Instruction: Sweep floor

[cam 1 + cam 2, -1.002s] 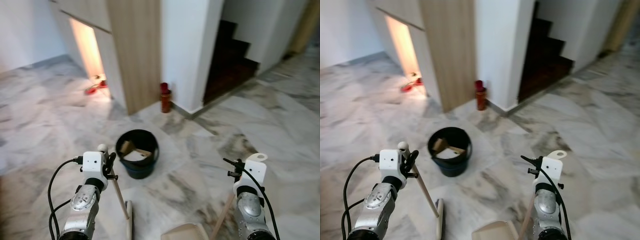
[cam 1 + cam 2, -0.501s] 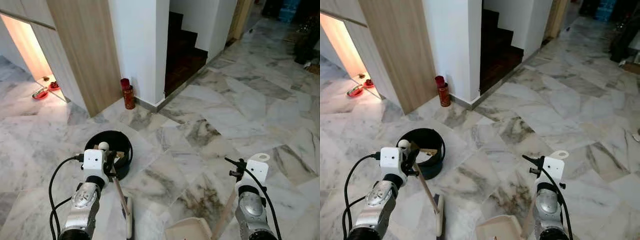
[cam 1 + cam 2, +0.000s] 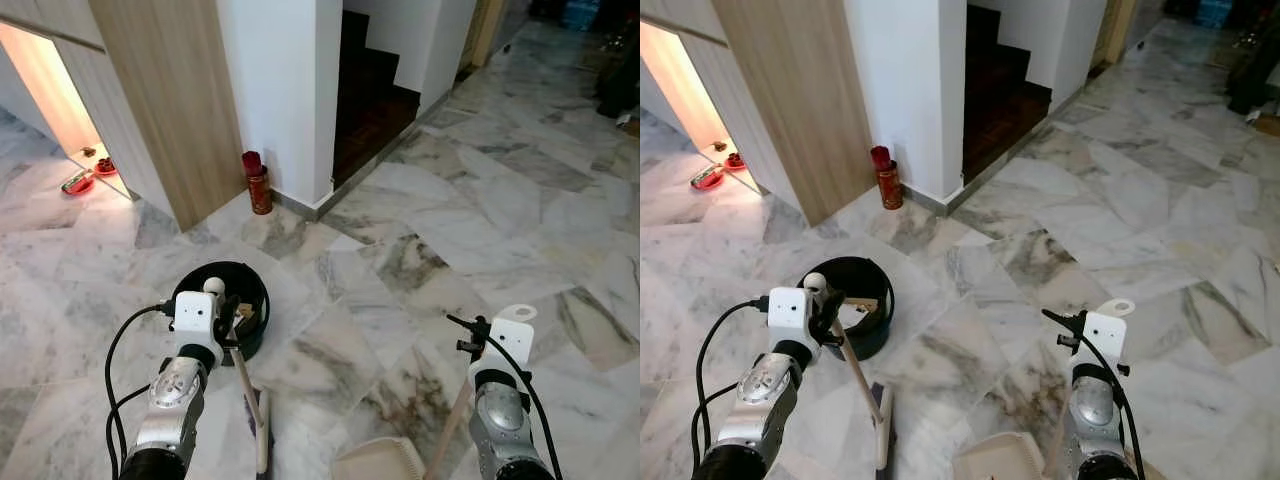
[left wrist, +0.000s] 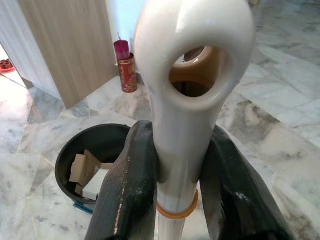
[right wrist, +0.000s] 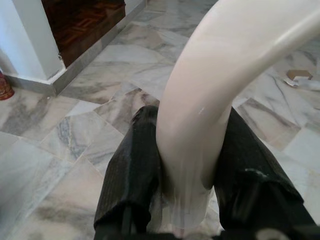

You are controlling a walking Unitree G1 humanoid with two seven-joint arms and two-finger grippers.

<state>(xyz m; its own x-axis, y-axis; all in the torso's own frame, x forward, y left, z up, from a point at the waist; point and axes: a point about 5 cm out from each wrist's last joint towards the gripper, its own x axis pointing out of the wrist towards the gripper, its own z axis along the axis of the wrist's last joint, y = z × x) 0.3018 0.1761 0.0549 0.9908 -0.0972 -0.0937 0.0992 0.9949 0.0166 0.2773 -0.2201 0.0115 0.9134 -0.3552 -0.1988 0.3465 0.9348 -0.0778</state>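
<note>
Left arm, raised at near left: the left gripper (image 4: 172, 190) has its jaws closed around the white top of the broom handle (image 3: 244, 385), just below the hanging eyelet. The wooden shaft slants down and to the right to the broom head (image 3: 262, 446), which rests on the marble floor (image 3: 480, 210) between the two arms.

Right arm, raised at near right: the right gripper (image 5: 192, 170) has its jaws closed around the cream, curved top of the dustpan handle (image 3: 448, 435). That shaft slants down and to the left to the beige dustpan (image 3: 378, 462), which lies on the floor at the near edge.

Just beyond the left gripper stands a black bucket (image 3: 190, 290) holding scraps of cardboard. Farther off, a red canister (image 3: 258, 183) stands at the foot of a white wall beside a wood-panelled partition (image 3: 170, 90); dark stairs (image 3: 372, 85) rise to its right.
</note>
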